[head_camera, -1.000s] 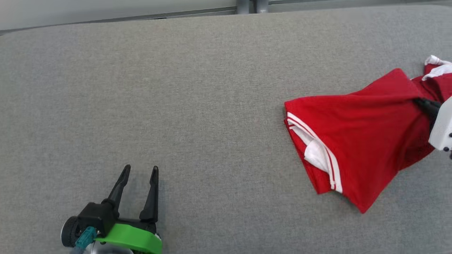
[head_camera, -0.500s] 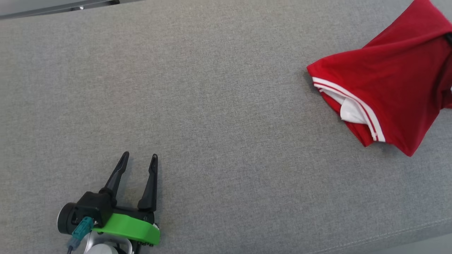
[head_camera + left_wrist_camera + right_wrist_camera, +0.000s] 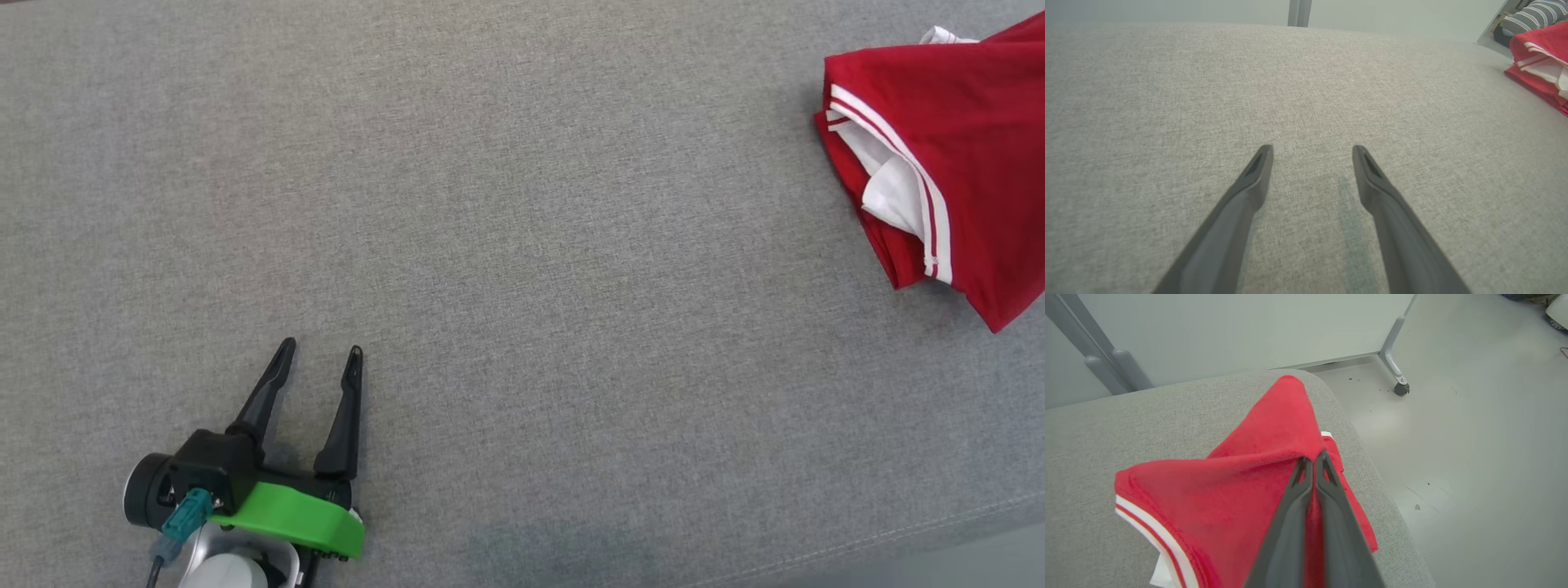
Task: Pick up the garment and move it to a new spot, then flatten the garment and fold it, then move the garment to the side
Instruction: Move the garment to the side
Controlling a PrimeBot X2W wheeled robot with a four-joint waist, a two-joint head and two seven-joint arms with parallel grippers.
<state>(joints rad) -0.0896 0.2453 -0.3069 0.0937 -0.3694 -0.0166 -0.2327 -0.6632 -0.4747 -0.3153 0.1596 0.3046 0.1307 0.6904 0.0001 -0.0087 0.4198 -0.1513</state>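
**Right end effector pinching red garment; left one open and idle**

- Garment [image 3: 971, 139] is lying at the far right edge of the head view, at about 2 o'clock from the left end effector [image 3: 321, 349] and well apart from it. In the left wrist view it is showing at 2 o'clock [image 3: 1537, 61].
- In the right wrist view the right end effector [image 3: 1312, 457] is holding up a fold of the garment [image 3: 1237, 486]. The cloth is peaking into a point at 12 o'clock just beyond the tips and spreading out toward 8 o'clock.
- Garment: soft red knit, bunched and creased, with a double white stripe [image 3: 931, 220] along one hem and white fabric [image 3: 890, 192] poking out from under it.
- Counter [image 3: 522, 204]: grey woven upholstery, rounded corner, smooth pale floor [image 3: 1474, 437] beyond it.
- Right end effector: fingers are closing fully together, nipping a fold of the red cloth between them.
- Left end effector [image 3: 1312, 149]: fingers are spreading wide in a V, gripping nothing, just above bare counter.
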